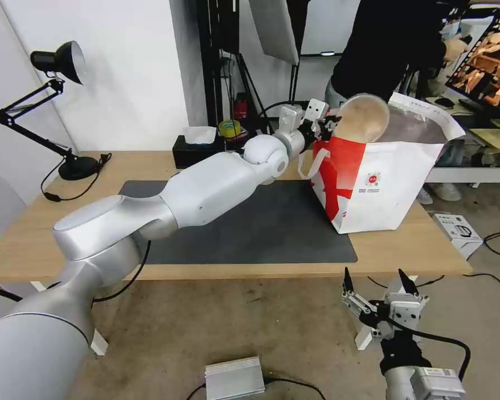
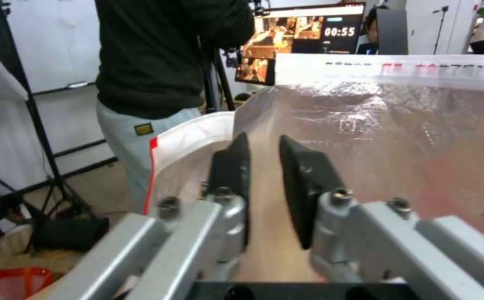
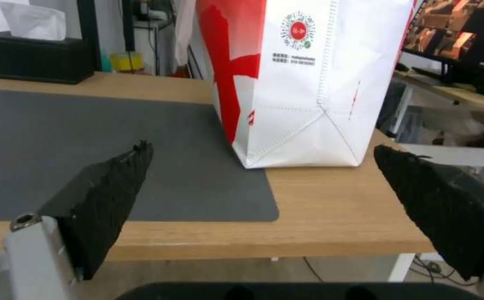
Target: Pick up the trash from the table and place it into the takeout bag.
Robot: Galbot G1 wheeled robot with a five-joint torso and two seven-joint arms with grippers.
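My left arm stretches across the table (image 1: 16,244) to the top of the red-and-white takeout bag (image 1: 383,189). Its gripper (image 1: 325,125) is opening at the rim of a shallow beige pulp bowl (image 1: 364,116), one piece of the trash. The bowl is tilted on edge in the bag's open mouth. In the left wrist view the black pads (image 2: 308,179) stand apart at the beige bowl wall (image 2: 264,216) in front of the bag's silver lining (image 2: 408,137). My right gripper (image 1: 375,275) hangs open in front of the table's front edge, facing the bag (image 3: 298,83), with nothing between its fingers (image 3: 103,196).
A dark grey mat (image 1: 261,228) covers the middle of the table. At the back stand a black tissue box (image 1: 197,147) and a black desk lamp (image 1: 55,61). A person stands just behind the bag. A silver box (image 1: 233,378) lies on the floor.
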